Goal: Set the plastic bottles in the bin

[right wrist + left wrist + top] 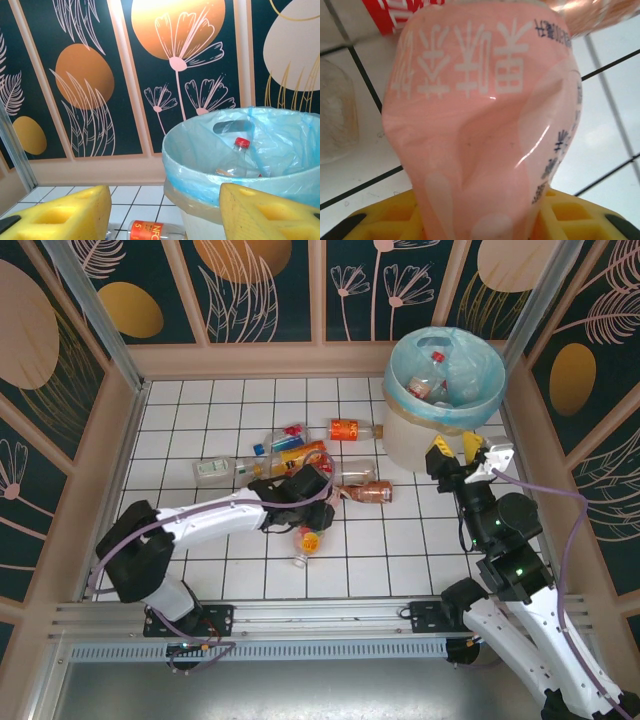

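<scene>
A dented pink bottle [485,125] with white lettering is pinched between the yellow fingers [570,217] of my left gripper [480,220], low over the tiled floor. From above, that gripper [305,485] sits amid a cluster of lying bottles: an orange-labelled one [350,429], a clear one [215,469], a brown one [368,493] and an orange-capped one [308,540]. The cream bin [410,440] with its blue bag stands at the back right and holds several bottles [437,380]. My right gripper [458,448] hangs open and empty beside the bin, facing its rim [200,170].
Wooden walls with dark patterned panels close the tiled floor in on three sides. A red-capped clear bottle [237,157] lies inside the bin. The orange-labelled bottle [155,231] lies on the tiles just left of the bin's foot. Bare tiles lie at the near right and far left.
</scene>
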Action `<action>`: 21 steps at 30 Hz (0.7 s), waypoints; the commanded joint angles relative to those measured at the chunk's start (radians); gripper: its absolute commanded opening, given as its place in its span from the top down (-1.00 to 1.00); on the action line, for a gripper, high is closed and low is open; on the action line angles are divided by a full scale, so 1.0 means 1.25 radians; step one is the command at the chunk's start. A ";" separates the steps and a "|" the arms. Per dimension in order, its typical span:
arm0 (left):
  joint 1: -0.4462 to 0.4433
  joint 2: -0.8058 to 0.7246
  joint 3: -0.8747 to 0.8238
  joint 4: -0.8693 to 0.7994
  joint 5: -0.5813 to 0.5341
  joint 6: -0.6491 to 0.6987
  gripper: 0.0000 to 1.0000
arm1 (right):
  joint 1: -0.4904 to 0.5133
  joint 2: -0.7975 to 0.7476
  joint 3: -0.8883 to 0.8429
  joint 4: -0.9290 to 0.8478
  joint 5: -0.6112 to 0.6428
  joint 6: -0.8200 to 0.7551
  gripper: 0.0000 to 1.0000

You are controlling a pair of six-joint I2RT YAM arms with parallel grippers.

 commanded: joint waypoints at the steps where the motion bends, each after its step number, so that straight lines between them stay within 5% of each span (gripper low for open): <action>1: -0.002 -0.078 0.012 -0.030 -0.008 0.005 0.26 | 0.005 0.002 0.034 -0.007 0.007 0.016 -0.18; 7: -0.002 -0.216 -0.033 0.048 0.046 0.034 0.26 | 0.005 0.008 0.010 -0.010 -0.004 0.045 -0.18; 13: -0.001 -0.316 -0.069 0.154 -0.015 -0.008 0.33 | 0.005 0.008 -0.042 0.027 -0.055 0.067 -0.17; 17: -0.002 -0.393 -0.121 0.294 -0.165 -0.071 0.22 | 0.005 0.014 -0.044 0.059 -0.080 0.071 -0.17; 21: -0.002 -0.432 -0.161 0.353 -0.379 -0.159 0.31 | 0.005 -0.009 -0.075 0.137 -0.162 0.079 -0.16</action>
